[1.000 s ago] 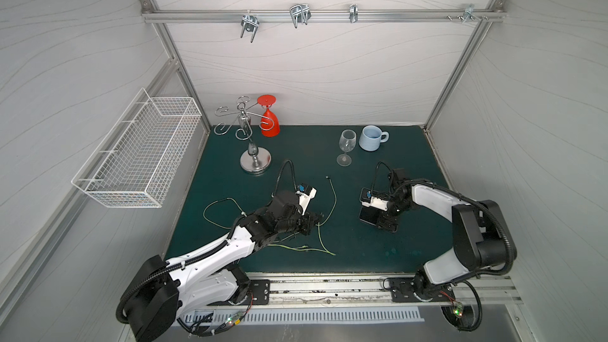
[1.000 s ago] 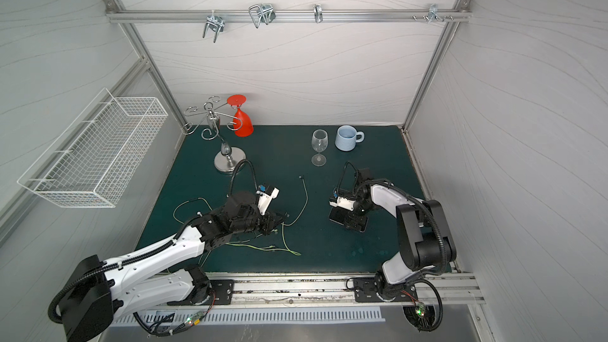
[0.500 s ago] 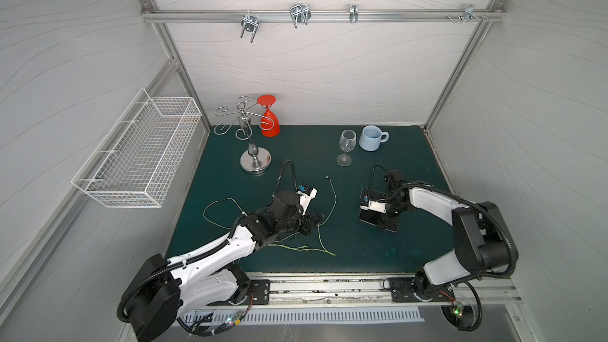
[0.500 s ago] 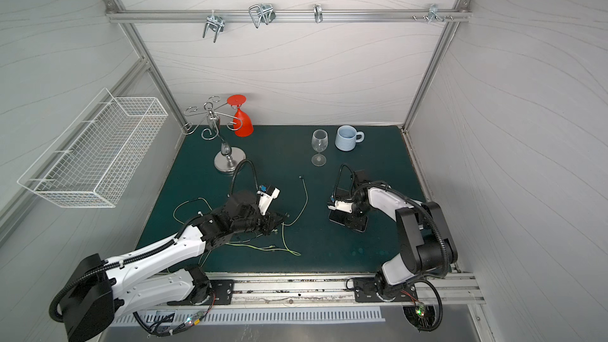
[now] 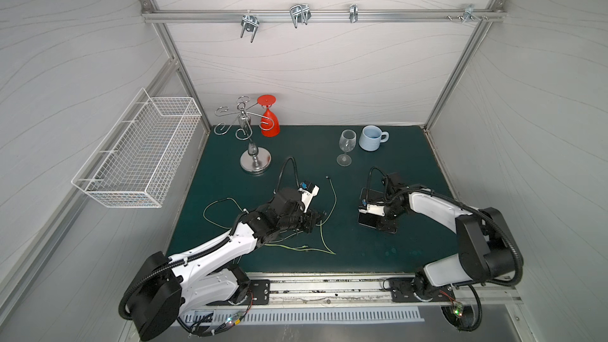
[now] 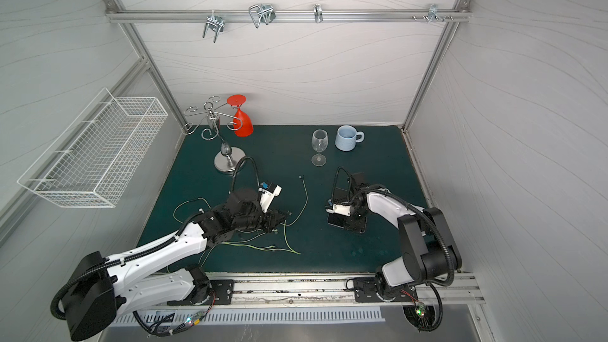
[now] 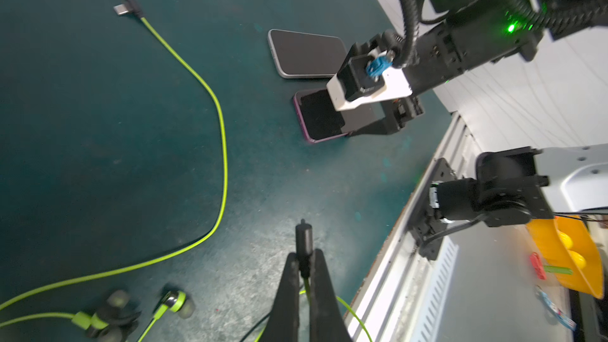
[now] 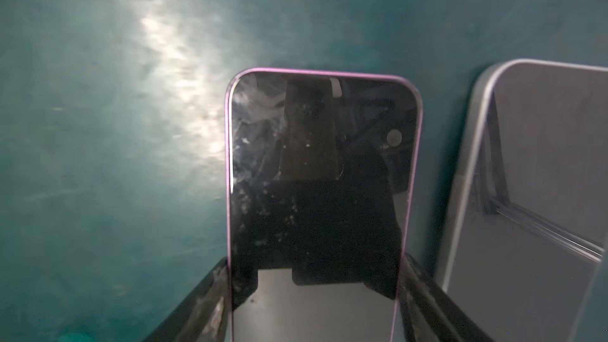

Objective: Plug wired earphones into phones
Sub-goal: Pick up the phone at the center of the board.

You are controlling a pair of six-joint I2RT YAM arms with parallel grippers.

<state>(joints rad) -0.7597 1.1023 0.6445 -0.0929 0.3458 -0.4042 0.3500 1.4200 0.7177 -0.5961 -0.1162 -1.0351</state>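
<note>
Right gripper (image 8: 315, 263) closed onto purple phone (image 8: 316, 159); only left wrist shows left gripper (image 7: 304, 258) pinching plug (image 7: 303, 235).

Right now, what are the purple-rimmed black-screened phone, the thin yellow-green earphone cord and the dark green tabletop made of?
The purple-rimmed black-screened phone: glass face, glossy, mirror-like reflections; rim looks metallic, possibly plastic.
The thin yellow-green earphone cord: probably soft rubbery plastic; it lies in loose curves.
The dark green tabletop: matte mat, maybe rubber or felt; dull, diffuse glare, scuffs.
</note>
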